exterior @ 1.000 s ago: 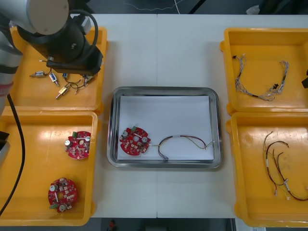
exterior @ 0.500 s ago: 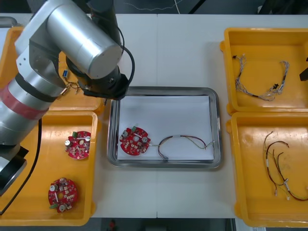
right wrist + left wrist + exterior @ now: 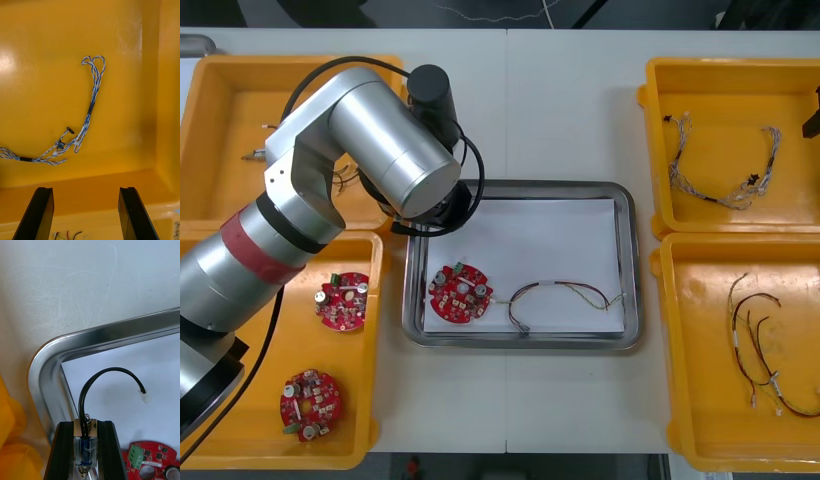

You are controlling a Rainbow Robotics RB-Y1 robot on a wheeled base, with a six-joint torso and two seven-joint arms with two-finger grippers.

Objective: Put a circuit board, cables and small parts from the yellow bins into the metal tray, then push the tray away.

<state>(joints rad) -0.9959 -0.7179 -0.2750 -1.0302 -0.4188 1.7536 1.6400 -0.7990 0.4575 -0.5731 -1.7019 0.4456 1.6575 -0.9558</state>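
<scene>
My left gripper is shut on a small metal part with a curved black wire rising from it. It hangs over the far left corner of the metal tray, just inside the rim. In the front view the left arm covers that corner of the tray. On the tray's white inside lie a red circuit board and a red and yellow cable. Open, my right gripper hovers above a twisted blue and white cable in an orange-looking bin.
The near left bin holds two more circuit boards. A small metal part lies in the far left bin. The far right bin has twisted cables; the near right one has dark cables.
The left arm has swung from the far left bin to the tray's far left corner, carrying the small metal part. The right arm has moved a little and sunk slightly.
</scene>
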